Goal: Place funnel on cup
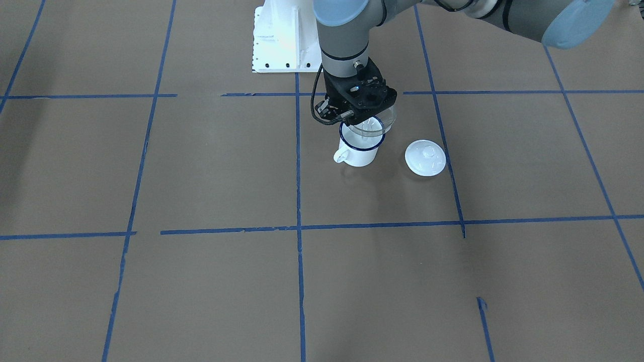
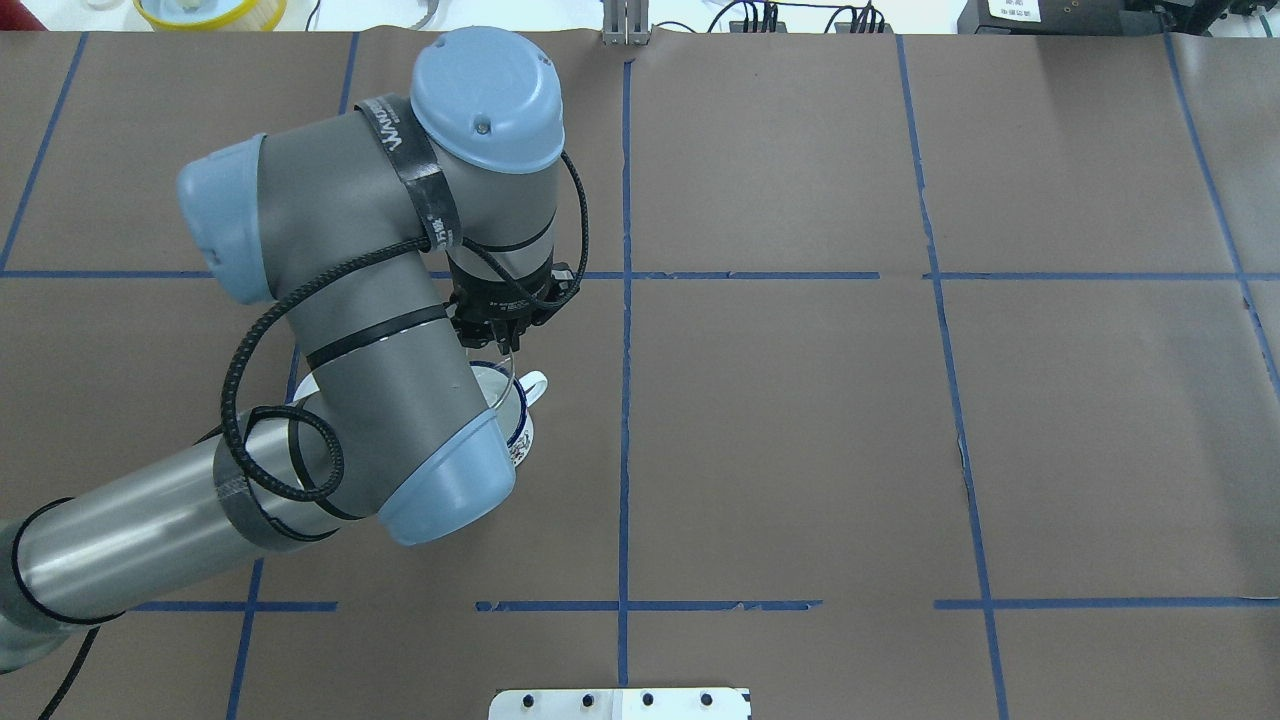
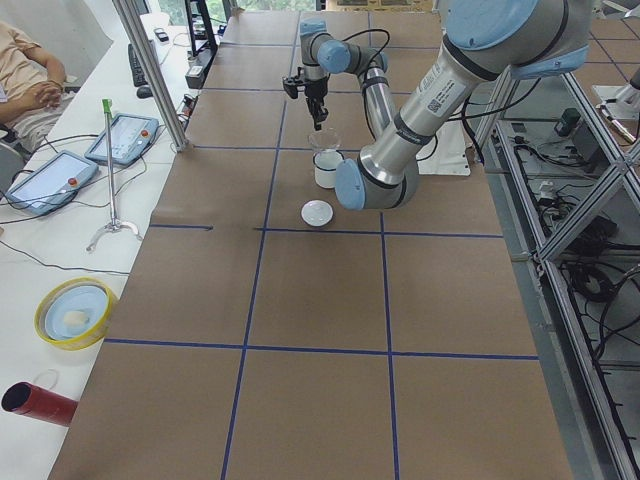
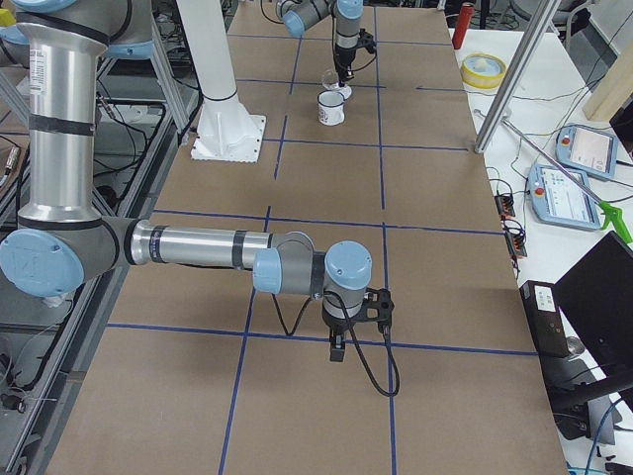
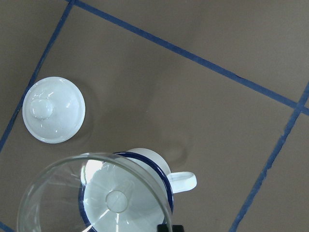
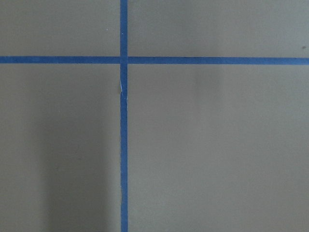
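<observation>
Gripping the clear funnel [image 1: 376,124] by the wall of its wide mouth, the left pincer [image 1: 358,119] points straight down with its jaws drawn in to a narrow gap on that thin plastic. The funnel hangs mouth up and roughly level. The two side views show it in the air just above the cup [image 1: 358,151], with a gap between them. The left wrist view looks down through the funnel: its short spout lies roughly over the middle of the cup's opening, but the funnel's mouth covers only part of the dark blue rim.

The cup stands upright on the tabletop [image 1: 211,171], around the middle and a little toward the left end. Its small loop handle [image 5: 186,180] points toward the right end.

Beside the cup, on the side toward the left end, a white lid [image 1: 425,158] lies flat with its knob up. It is near the cup but clear of it, and close to a blue tape line [image 1: 449,166].

Well apart from all this, toward the right end of the tabletop, the right pincer [image 4: 337,348] hangs pointing down well above the brown paper. Its wrist view shows only a crossing of tape lines. Its jaws are wide open and it holds nothing.
</observation>
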You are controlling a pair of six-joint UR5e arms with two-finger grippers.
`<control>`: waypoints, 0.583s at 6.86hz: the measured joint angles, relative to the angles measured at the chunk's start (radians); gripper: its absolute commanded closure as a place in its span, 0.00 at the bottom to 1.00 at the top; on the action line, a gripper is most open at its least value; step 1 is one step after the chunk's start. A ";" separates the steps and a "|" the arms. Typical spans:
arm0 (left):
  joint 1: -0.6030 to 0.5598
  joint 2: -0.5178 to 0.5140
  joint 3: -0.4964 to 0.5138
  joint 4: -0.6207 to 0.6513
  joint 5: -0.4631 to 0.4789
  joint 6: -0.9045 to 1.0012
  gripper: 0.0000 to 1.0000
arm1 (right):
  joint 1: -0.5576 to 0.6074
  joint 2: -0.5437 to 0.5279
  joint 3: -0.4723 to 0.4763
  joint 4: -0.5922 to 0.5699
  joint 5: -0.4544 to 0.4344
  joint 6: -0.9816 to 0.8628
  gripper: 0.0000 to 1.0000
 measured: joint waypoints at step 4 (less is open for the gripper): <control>0.033 0.026 0.061 -0.098 -0.002 0.010 1.00 | 0.000 0.000 0.000 0.000 0.000 0.000 0.00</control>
